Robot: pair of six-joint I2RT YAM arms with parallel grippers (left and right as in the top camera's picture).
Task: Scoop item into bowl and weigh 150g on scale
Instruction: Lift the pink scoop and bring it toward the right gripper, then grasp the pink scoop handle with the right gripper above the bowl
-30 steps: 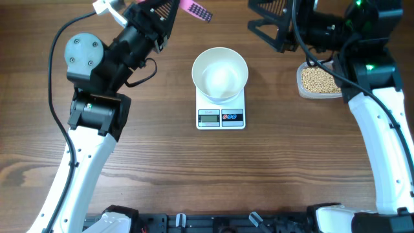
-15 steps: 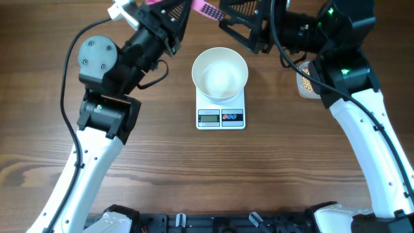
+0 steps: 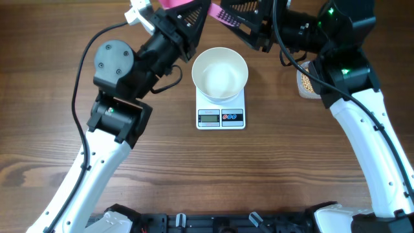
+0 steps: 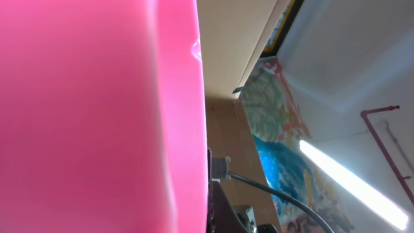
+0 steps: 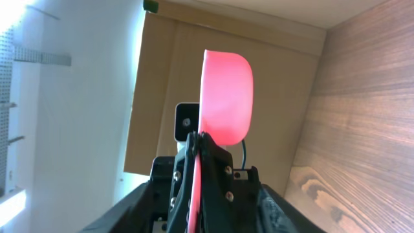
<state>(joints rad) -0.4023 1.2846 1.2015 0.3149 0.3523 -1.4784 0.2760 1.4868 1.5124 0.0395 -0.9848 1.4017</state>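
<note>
Overhead only: the white bowl (image 3: pixel 220 76) sits on the scale (image 3: pixel 220 118) mid-worktop (image 3: pixel 194 168). The beans (image 3: pixel 305 81) lie in a clear tub (image 3: pixel 299 77) to the right, half hidden under the right arm.
Left wrist only: a smooth pink surface of the pink scoop (image 4: pixel 97 116) fills the left half, with room wall and ceiling behind it.
Right wrist only: the pink scoop (image 5: pixel 226 97) is seen edge-on, a rounded cup above dark tool parts; I cannot tell whose they are.
Left tool (image 3: pixel 183 14): pressed together, pinching the pink scoop (image 3: pixel 223 14) at the far edge.
Right tool (image 3: pixel 249 19): at the scoop's handle end; whether it grips cannot be told.
Counts: two arms, one bowl, one scale, one scoop, one tub; the beans are too many to count.
Materials: wood-grain brown worktop; glossy round bowl, empty; square white scale with a grey display beside a dark button panel; small round tan beans.
</note>
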